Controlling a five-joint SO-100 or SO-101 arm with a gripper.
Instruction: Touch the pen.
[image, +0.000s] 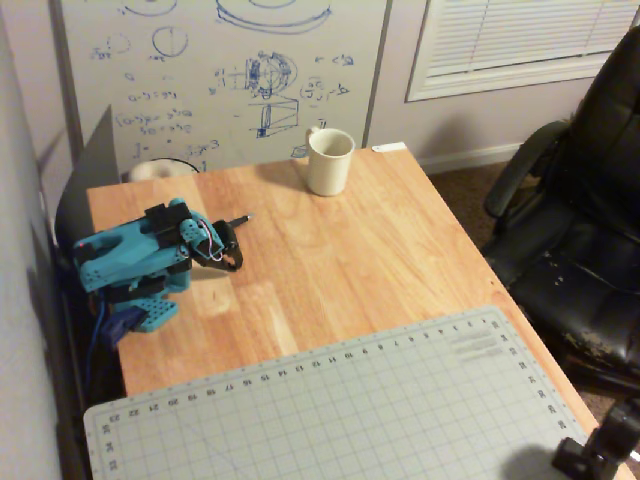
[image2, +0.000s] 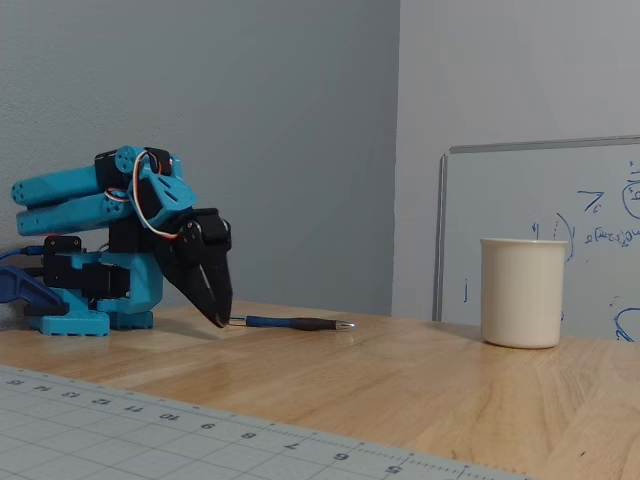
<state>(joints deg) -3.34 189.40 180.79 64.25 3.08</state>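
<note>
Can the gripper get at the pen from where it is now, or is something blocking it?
Probably yes. In the fixed view the gripper points down at the near end of the pen, which lies flat on the table. Nothing stands between them; the mug is far off. Contact itself is unclear.
</note>
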